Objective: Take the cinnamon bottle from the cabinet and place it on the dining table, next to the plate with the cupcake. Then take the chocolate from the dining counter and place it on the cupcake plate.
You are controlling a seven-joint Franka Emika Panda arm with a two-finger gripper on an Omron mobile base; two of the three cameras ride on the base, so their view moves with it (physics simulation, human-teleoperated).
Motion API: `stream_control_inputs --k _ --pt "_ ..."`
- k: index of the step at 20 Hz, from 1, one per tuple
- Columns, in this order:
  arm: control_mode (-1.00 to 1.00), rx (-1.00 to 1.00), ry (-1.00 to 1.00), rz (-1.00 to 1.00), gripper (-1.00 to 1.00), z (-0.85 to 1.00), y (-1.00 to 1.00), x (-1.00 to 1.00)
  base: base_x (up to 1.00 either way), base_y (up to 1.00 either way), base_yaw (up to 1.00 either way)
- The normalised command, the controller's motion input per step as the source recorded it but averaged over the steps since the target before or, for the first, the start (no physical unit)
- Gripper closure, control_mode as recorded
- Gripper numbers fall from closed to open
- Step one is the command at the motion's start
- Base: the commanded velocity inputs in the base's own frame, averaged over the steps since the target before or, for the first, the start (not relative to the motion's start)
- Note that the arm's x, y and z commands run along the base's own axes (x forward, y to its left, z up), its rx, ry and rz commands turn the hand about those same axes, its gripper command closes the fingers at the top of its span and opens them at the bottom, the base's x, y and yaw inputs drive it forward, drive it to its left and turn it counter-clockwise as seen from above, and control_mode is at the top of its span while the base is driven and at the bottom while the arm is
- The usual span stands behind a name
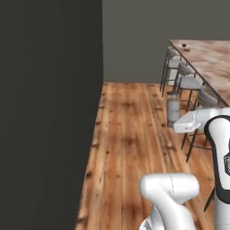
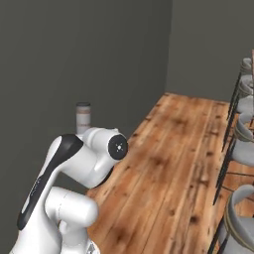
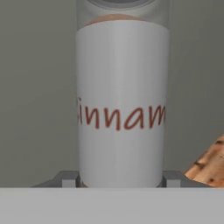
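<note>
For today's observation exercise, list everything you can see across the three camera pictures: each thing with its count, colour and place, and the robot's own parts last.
cinnamon bottle: one, pale body, white label with red lettering, upright between the fingertips
dining table: one, pink-brown veined marble, far right
small dark item: one, on the table's far corner, too small to identify
stools: several, grey seats, dark legs, along the table
floor: wooden, brown planks
walls: dark grey
arm: one, white with dark joints
gripper: one, shut on the bottle

cinnamon bottle (image 3: 122,100) upright between pincer (image 3: 122,178) tips | stools (image 1: 188,81) beside dining table (image 1: 211,58)
</note>
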Motion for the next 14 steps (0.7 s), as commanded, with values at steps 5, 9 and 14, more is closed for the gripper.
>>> stream_control_inputs --k 5,9,14 --pt "1.0 0.0 0.0 0.0 1.0 0.0 0.0 0.0 0.85 0.3 -0.24" --pt "1.0 0.0 0.0 0.0 1.0 0.0 0.0 0.0 0.84 0.26 -0.22" --pt "1.0 0.0 0.0 0.0 1.0 0.0 0.0 0.0 0.84 0.21 -0.19"
